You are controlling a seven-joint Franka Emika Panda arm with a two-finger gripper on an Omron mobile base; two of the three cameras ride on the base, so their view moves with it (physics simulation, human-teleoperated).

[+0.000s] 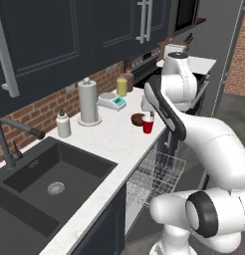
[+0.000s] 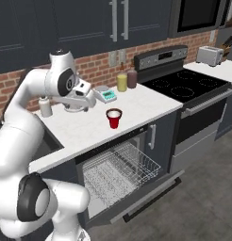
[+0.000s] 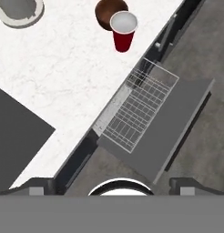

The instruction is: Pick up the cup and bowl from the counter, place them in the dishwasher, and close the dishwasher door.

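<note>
Hand view looks straight down from high over the bench, and my gripper (image 2: 92, 100) hangs there with its jaws spread wide and nothing between them, well short of the cup (image 3: 123, 30). The cup stands upright near the front edge of the bench (image 3: 63, 91), right above the open dishwasher (image 2: 120, 172), with the bowl (image 3: 106, 13) touching or just behind it on the wall side. I judge the step in hand is the reach for the cup. To do it well I should centre over the cup's rim, turn the jaws so neither finger comes down on the bowl side, then descend straight and close around the cup's wall below the rim. The risk is nudging the bowl or tipping the cup off the edge. Below, the wire rack (image 3: 141, 107) is pulled out over the lowered dishwasher door (image 3: 177, 132), ready to receive it.
</note>
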